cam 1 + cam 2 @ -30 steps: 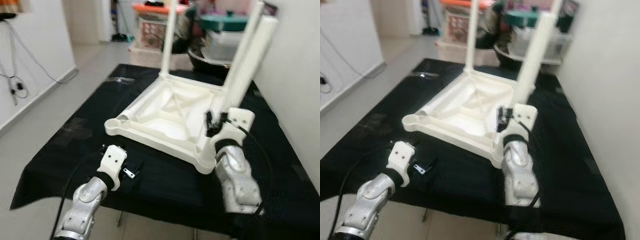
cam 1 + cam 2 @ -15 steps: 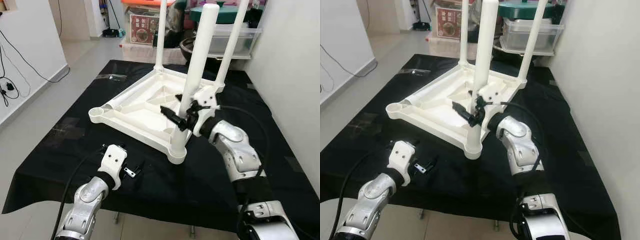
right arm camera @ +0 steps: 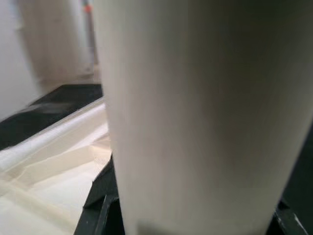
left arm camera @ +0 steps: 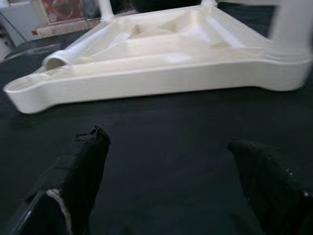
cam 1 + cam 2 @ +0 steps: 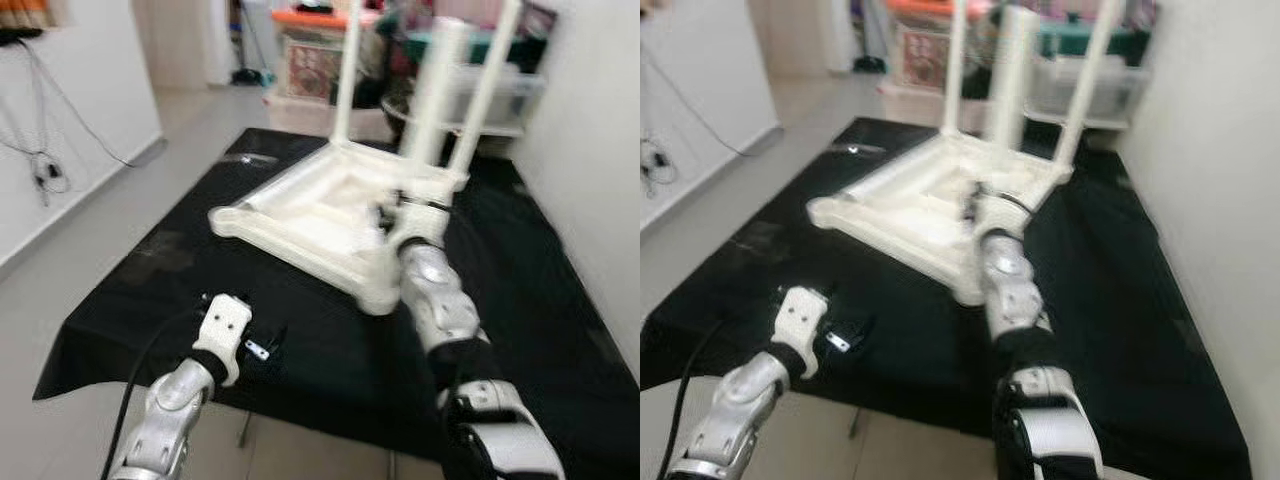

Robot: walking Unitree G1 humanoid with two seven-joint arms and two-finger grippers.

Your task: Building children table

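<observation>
The children's table (image 5: 330,215) is cream-white plastic and lies upside down on a black cloth (image 5: 300,330) that covers a work surface, its ribbed underside facing up. 3 round legs stand upright in its corner sockets: 2 at the far corners and a thick near leg (image 5: 432,100) at the corner closest to the right arm. The corner socket (image 5: 228,218) on the robot's left holds no leg.

The right gripper (image 5: 395,212) is at the base of the near leg, and the right wrist view has that leg (image 3: 205,117) pressed close between the black fingers (image 3: 100,188), so it is clamped around the leg.

The left gripper (image 4: 166,196) hovers low over the cloth, just short of the table's near edge, its 2 fingers (image 4: 78,171) spread wide with nothing between them.
</observation>
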